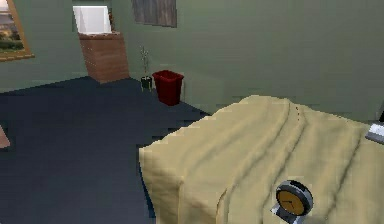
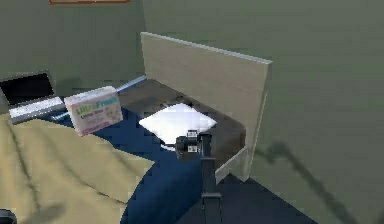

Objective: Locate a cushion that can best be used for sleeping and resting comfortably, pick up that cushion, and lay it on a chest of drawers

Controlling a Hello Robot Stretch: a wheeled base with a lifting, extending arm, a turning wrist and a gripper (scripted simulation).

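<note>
On the bed (image 2: pixel 165 188), white pillow (image 2: pixel 178 120), laptop (image 2: pixel 30 97), box (image 2: pixel 95 108), unclear if fingers (image 2: pixel 181 143) hold anything

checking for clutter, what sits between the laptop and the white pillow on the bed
In the arm side view, a pale box lies between the laptop and the pillow.

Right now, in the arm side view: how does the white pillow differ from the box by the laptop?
The pillow is plain white; the box is pale with coloured print on its side. The pillow lies flat and low with soft edges; the box stands taller and square-cornered. The pillow lies near the headboard; the box sits beside the laptop. Both rest on the bed.
</note>
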